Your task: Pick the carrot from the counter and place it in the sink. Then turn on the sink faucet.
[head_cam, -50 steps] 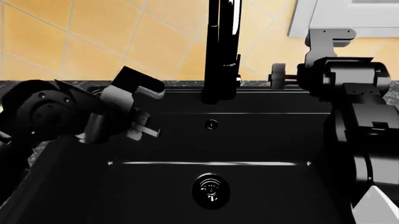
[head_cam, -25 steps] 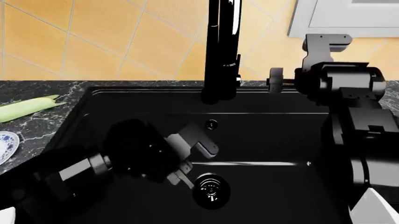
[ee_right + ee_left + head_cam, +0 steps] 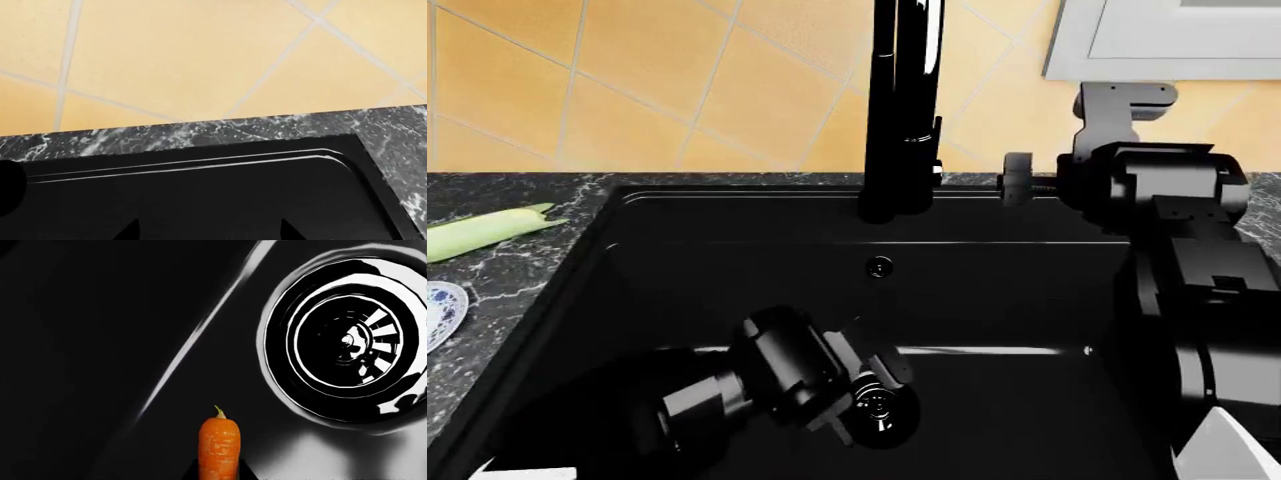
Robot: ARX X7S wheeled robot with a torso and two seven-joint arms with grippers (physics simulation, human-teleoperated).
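In the left wrist view the small orange carrot (image 3: 219,450) sticks out from between my left gripper's dark jaw tips, which press on both its sides. It hangs just above the black sink floor beside the round drain (image 3: 347,340). In the head view my left gripper (image 3: 857,388) is deep in the sink (image 3: 1001,300), right at the drain; the carrot is hidden there. The tall black sink faucet (image 3: 901,100) stands at the back rim. My right arm (image 3: 1154,185) is raised at the right, level with the faucet base. My right gripper (image 3: 210,235) has its tips wide apart, holding nothing.
A pale green vegetable (image 3: 481,232) and a patterned plate (image 3: 438,305) lie on the dark marble counter (image 3: 507,270) left of the sink. Orange wall tiles (image 3: 200,60) rise behind the counter's back strip (image 3: 200,132). A white window frame (image 3: 1161,40) is at the upper right.
My left arm has dropped from the sink's left rim down into the basin and moved right to the drain, carrying the carrot. The right arm has barely moved.
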